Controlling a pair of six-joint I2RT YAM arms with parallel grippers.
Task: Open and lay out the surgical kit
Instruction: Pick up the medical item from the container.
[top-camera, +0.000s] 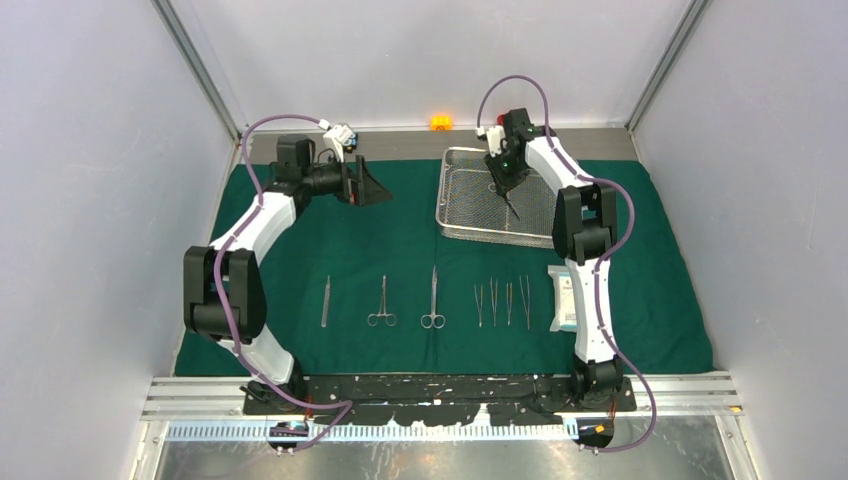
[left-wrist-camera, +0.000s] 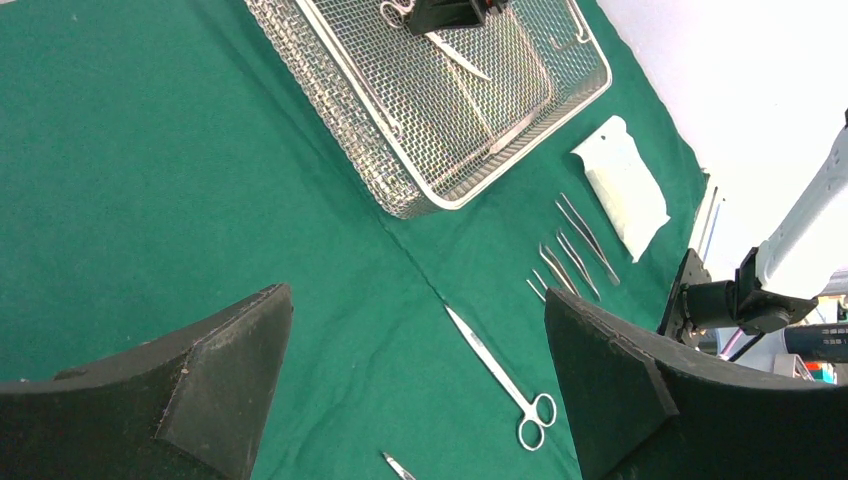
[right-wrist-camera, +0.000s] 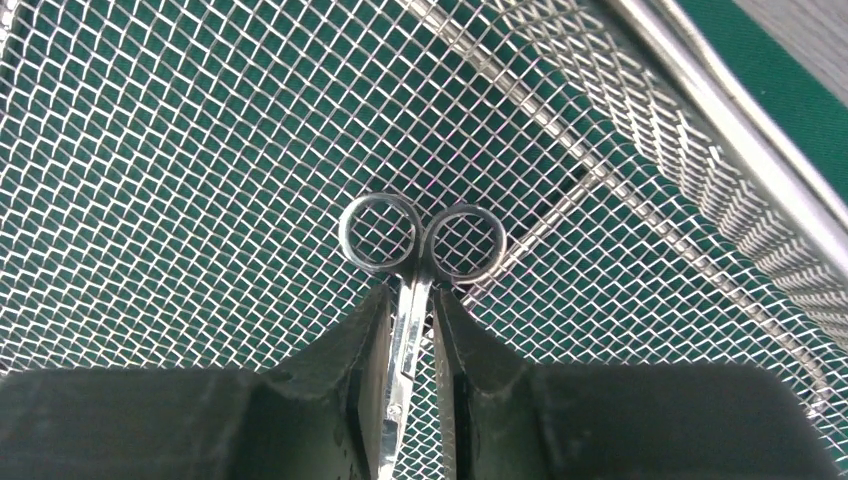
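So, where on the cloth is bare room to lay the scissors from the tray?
Widest: cloth between the left tool and the tray. Smaller: the gap between the laid scissors and the four tweezers. Crowded from those tweezers to the packet.

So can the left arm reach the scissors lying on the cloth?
Probably yes: the left tool is open, nothing covers the scissors, and the right arm is away over the tray.
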